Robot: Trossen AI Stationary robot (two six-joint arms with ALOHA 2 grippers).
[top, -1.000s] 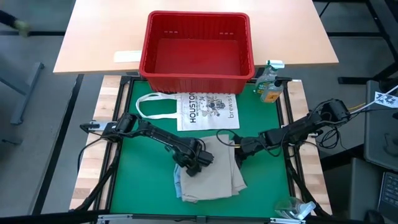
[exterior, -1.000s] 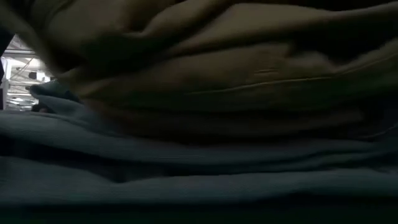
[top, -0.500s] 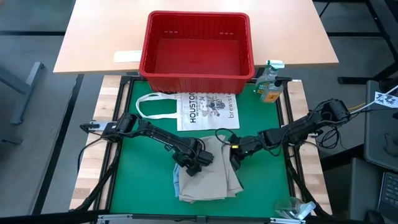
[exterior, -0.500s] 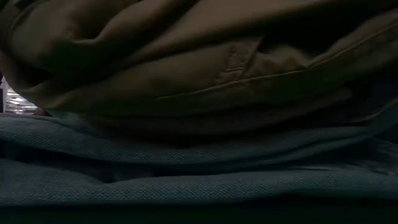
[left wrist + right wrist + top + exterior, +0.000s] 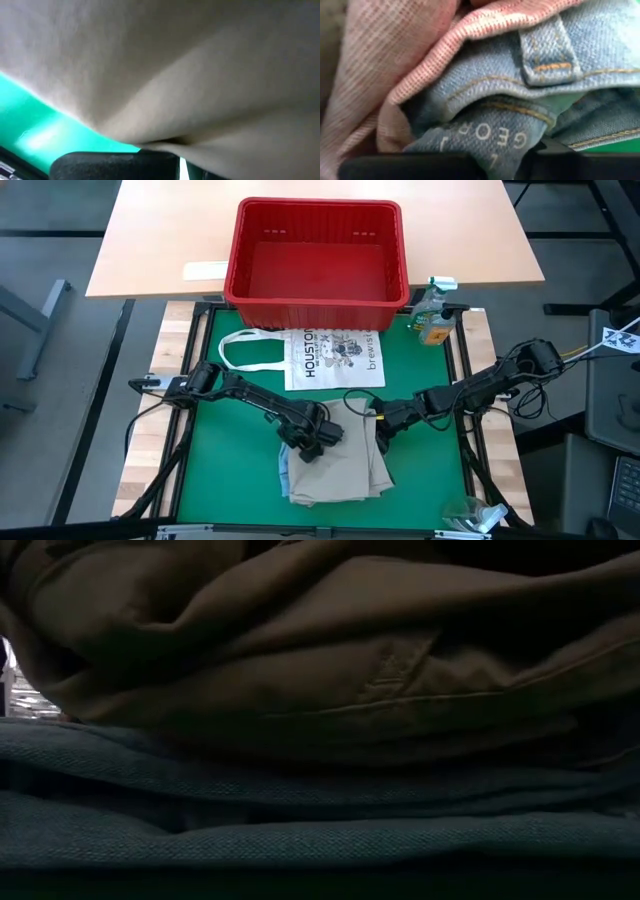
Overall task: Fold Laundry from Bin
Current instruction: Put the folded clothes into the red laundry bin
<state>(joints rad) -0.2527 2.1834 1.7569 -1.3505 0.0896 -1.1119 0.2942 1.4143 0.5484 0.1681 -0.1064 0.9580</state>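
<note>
The laundry lies in a pile on the green mat. A khaki-grey garment (image 5: 335, 465) is on top, and a light blue piece (image 5: 285, 476) shows at its left edge. My left gripper (image 5: 312, 445) is shut and points down on the khaki garment's far left corner. My right gripper (image 5: 380, 432) is open at the pile's far right edge. A blue denim waistband (image 5: 490, 135) lies between its parted fingers under pale pink cloth (image 5: 395, 60). Whether they touch it I cannot tell. The red bin (image 5: 318, 298) stands beyond the mat. My left gripper comes down from above onto the khaki garment's far left corner (image 5: 322, 450), which lies on the pile. The gripper itself hides the place of contact, so whether it pinches the cloth or only presses on it cannot be told. The cloth (image 5: 175, 65) fills its wrist view.
A flat white tote bag (image 5: 335, 358) printed "HOUSTON" lies between the bin and the pile. A spray bottle (image 5: 433, 315) stands at the mat's far right corner, and a clear object (image 5: 470, 515) lies at the near right. Bare mat (image 5: 230, 480) lies to the pile's left.
The khaki garment's right part lies much as it did a second ago. The pile is about as wide as before. Its left side has stayed in place under my left gripper.
</note>
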